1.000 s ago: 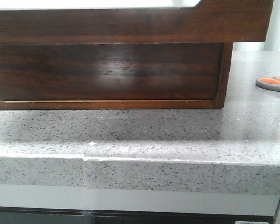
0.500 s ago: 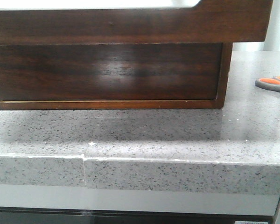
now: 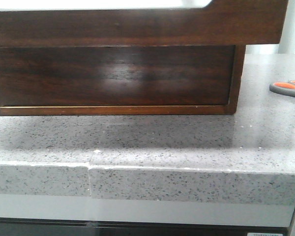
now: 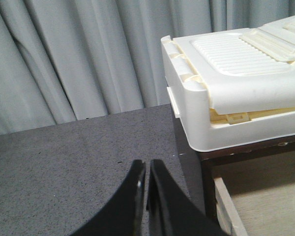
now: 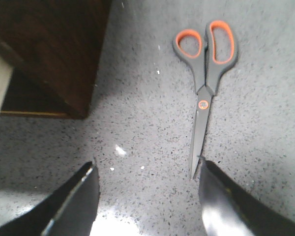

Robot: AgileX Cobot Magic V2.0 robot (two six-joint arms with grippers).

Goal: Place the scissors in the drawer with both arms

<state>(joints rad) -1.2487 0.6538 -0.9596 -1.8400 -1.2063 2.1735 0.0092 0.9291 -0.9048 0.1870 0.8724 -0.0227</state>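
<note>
Landmark for this report: the wooden cabinet (image 3: 113,64) standing on the speckled grey countertop (image 3: 162,142).

Left of the cabinet: the left gripper (image 4: 146,194) hangs above the dark counter surface beside the cabinet's corner, fingers pressed together with only a thin seam between them, holding nothing. A cream plastic box (image 4: 236,73) sits on top of the cabinet. Below it, in the left wrist view, the drawer (image 4: 226,206) appears pulled out, its pale interior and light side wall exposed. Judgement: the left arm is stationed here to manage the drawer, so that the interior stays accessible.

At the cabinet: in the front view, the dark glossy front panel takes up much of the upper half of the frame; neither arm shows here.

Right of the cabinet: the scissors (image 5: 205,83) lie flat and closed on the countertop, well apart from the cabinet's corner, not yet in the drawer. The right gripper (image 5: 147,191) hovers over them with fingers spread wide, empty, the blade tip just beside one finger. Judgement: the wide spread suits a descent to straddle the blades for pickup.
</note>
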